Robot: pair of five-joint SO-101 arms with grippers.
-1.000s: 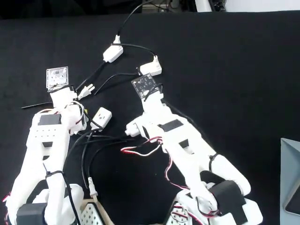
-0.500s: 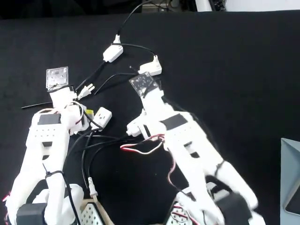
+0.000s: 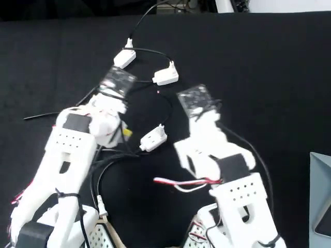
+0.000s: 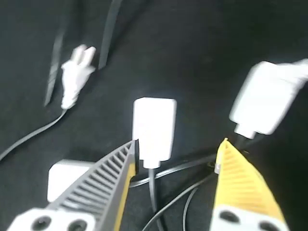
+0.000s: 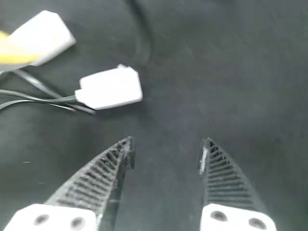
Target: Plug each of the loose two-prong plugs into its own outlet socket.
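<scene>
Right now the left tool (image 4: 178, 143) is gaping wide over the bench (image 3: 269, 62). A white socket block (image 4: 154, 127) is lying between its fingers, long axis pointing straight away from the tool, cord trailing back under it. A loose plug (image 4: 74, 79) is lying nearby, apart from that block, prongs pointing away too. The right tool (image 5: 167, 141) is partly open, holding nothing, with a slanted block (image 5: 110, 89) lying just beyond its tips. A third block (image 3: 124, 58) and a fourth block (image 3: 165, 76) are lying toward the bench's far edge.
</scene>
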